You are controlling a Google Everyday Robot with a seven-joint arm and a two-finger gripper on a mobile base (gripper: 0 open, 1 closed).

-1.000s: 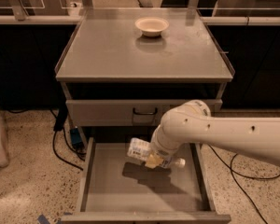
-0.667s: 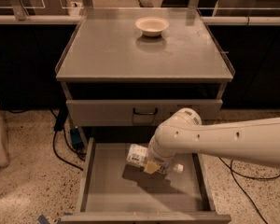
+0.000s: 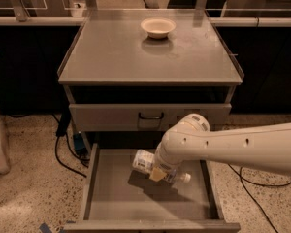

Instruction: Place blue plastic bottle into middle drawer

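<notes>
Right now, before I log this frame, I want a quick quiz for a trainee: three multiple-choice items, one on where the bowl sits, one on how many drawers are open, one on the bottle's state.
1. Where is the bowl?
A) on the floor
B) on the cabinet top
C) on a chair

2. How many drawers are pulled out?
A) one
B) two
C) none

3. The bottle is:
A) upright beside the bowl
B) lying on the floor
C) tilted, held by the gripper above the open drawer

Answers: B, the bowl sits towards the back of the cabinet top. A, only the open drawer is out; the shut drawer above it is closed. C, the gripper grips the bottle over the drawer floor, with a shadow beneath.
</notes>
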